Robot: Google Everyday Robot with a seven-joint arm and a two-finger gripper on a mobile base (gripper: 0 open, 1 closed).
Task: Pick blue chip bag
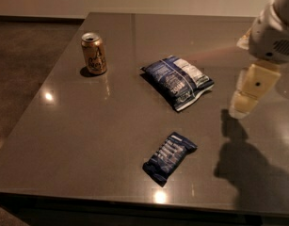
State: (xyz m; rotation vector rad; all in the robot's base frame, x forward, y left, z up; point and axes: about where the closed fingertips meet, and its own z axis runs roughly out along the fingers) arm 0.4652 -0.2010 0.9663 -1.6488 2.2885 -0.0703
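The blue chip bag [178,81] lies flat near the middle of the dark table [87,135]. It is puffy and dark blue, with a white panel toward its far right end. My gripper [242,108] hangs above the table at the right edge of the view. It is cream-coloured, points down, and is to the right of the bag and apart from it. It holds nothing that I can see. Its shadow falls on the table below and to the right.
A gold soda can [94,53] stands upright at the far left of the table. A small, flat, dark blue bar wrapper [169,157] lies near the front edge. A dark floor shows on the left beyond the table edge.
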